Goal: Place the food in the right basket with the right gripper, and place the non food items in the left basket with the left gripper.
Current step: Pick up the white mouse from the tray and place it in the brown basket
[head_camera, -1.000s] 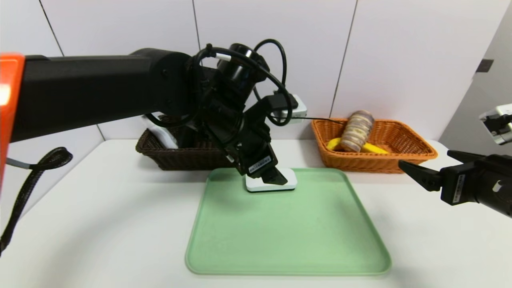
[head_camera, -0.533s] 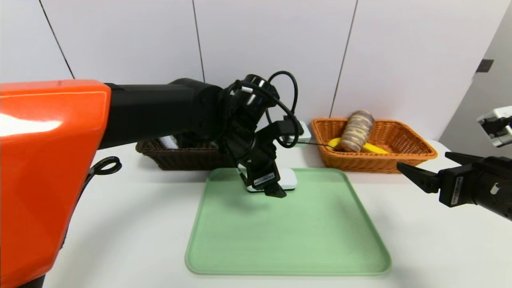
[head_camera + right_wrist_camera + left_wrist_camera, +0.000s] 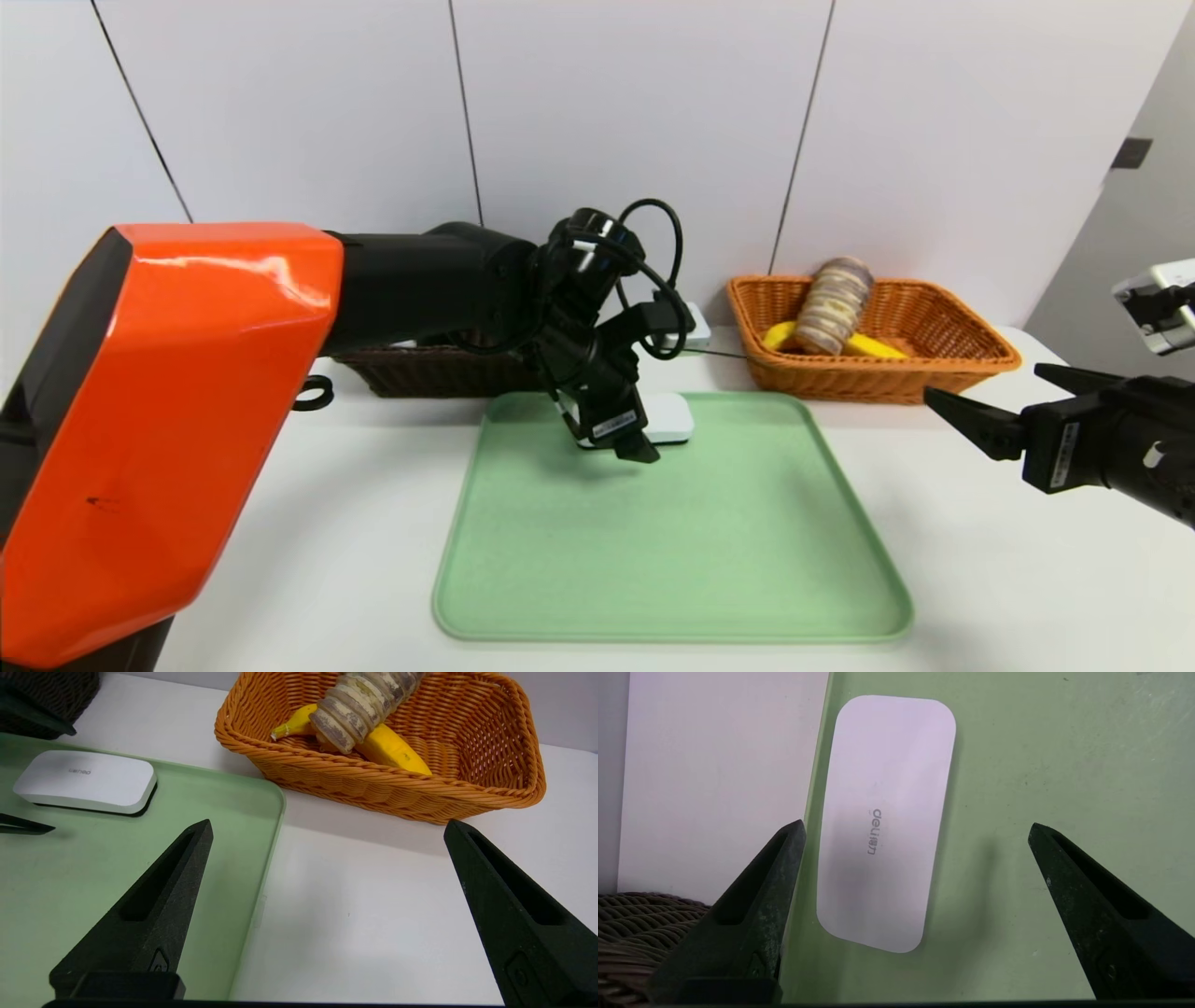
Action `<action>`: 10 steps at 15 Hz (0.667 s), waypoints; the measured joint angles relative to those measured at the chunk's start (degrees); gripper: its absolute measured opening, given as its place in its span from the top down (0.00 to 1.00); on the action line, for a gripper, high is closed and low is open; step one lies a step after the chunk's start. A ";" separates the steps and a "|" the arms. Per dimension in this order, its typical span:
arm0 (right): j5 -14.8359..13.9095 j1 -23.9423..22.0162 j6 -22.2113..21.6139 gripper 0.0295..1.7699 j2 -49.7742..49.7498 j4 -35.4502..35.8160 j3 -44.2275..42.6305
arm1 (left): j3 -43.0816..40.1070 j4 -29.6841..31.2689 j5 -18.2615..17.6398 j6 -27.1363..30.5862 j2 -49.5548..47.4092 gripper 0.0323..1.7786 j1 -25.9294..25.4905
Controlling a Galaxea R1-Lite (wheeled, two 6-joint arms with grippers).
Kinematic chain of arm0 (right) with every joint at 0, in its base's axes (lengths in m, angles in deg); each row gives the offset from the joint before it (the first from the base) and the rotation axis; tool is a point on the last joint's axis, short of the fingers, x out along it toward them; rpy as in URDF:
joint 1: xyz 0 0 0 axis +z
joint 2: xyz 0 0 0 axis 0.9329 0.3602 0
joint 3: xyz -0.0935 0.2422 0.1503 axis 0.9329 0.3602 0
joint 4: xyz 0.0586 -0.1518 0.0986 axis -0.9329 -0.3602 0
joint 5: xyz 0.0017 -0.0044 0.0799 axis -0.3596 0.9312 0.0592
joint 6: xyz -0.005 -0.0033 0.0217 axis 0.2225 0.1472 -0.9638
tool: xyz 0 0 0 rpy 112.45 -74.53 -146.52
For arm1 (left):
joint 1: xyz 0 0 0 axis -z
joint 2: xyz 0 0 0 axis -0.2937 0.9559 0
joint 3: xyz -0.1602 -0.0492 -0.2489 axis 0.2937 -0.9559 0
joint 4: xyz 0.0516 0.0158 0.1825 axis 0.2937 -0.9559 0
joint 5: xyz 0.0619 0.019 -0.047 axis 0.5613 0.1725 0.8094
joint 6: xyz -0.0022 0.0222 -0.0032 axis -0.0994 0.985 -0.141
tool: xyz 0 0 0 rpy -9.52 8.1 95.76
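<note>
The white flat device lies at the far edge of the green tray. My left gripper hangs open just above it; in the left wrist view the white device sits under the gap, closer to one finger, untouched. The banana and the striped bread loaf lie in the orange right basket. My right gripper hovers open and empty over the table beside the tray's right edge, in front of that basket. The dark brown left basket is mostly hidden behind my left arm.
My left arm's big orange shell fills the left foreground and blocks that part of the table. The tray's near half is bare green surface. The right wrist view shows white table between the tray's rim and the orange basket.
My left arm has swung down and forward, and its gripper has sunk lower over the white device. The right gripper has hardly shifted. Both stay open.
</note>
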 joint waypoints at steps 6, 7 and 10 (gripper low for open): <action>0.00 0.06 -0.61 0.03 -0.20 0.48 1.10 | -0.02 3.58 -0.12 -0.16 2.62 0.05 -0.55; 0.02 0.06 -0.74 0.03 -0.24 0.72 1.29 | -0.02 3.58 -0.17 -0.18 2.93 0.05 -0.69; 0.02 0.13 -0.85 0.03 -0.28 0.83 1.90 | -0.04 3.47 -1.94 -0.29 3.60 0.05 -0.99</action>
